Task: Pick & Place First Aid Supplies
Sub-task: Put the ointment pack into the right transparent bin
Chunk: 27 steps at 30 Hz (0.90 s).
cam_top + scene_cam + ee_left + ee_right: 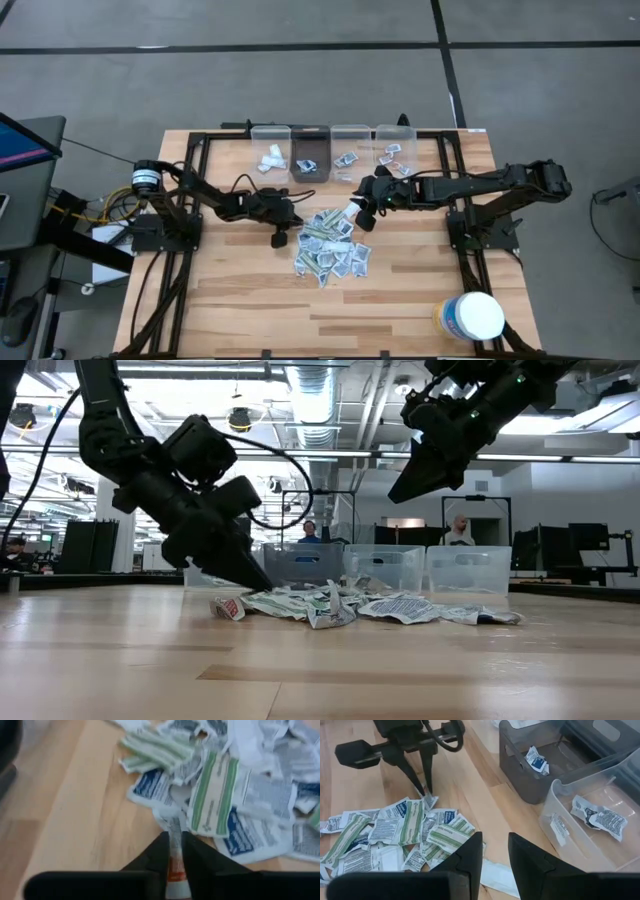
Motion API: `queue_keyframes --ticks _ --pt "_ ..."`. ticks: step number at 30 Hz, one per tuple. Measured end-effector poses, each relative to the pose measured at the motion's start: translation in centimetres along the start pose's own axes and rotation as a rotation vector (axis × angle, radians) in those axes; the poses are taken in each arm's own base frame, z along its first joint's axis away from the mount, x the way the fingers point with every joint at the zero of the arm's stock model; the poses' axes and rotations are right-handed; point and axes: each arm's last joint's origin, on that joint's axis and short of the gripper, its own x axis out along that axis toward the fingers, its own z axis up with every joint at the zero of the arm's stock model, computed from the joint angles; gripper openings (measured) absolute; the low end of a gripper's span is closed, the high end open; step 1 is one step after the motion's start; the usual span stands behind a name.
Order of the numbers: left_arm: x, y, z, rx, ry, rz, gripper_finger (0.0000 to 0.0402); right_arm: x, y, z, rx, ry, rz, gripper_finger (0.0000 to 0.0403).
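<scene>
The first aid supplies lie in a loose pile of small white-grey packets with blue, green and red print at the table's middle. My left gripper slants down at the pile's left edge, shut on one narrow packet with red print. My right gripper hangs above the pile's far right corner; in the right wrist view its fingers stand apart with nothing between them. A plain white packet lies on the table below it. My left gripper pinches the narrow red-printed packet toward its far end between its two fingers. The fingers slant down from the table's left and lie along the packet. The packet's far end rests among the pile's edge packets.
Several bins stand in a row along the far edge: a clear one, a dark one and two more clear ones, each with a few packets. A large white tub stands near right. People show beyond the table.
</scene>
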Motion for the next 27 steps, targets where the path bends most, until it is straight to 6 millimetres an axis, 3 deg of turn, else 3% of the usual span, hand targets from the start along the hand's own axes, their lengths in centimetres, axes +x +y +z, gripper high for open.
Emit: queue_keyframes --ticks 4,9,15,27 --pt "-0.7 0.1 0.9 0.005 -0.044 0.012 0.0007 0.0 0.0 0.0 0.001 -0.002 0.000 0.0088" --pt "-1.9 0.5 2.4 0.014 -0.108 0.073 0.0011 0.0 0.0 0.2 0.007 -0.020 0.005 0.0088" --pt "-2.2 0.6 2.2 -0.007 -0.068 0.077 0.0008 0.0 0.0 0.2 0.009 -0.024 0.004 0.0088" --pt "-1.1 0.2 0.9 -0.065 0.001 0.057 0.0100 0.0 0.0 0.2 0.008 -0.023 0.008 0.0088"
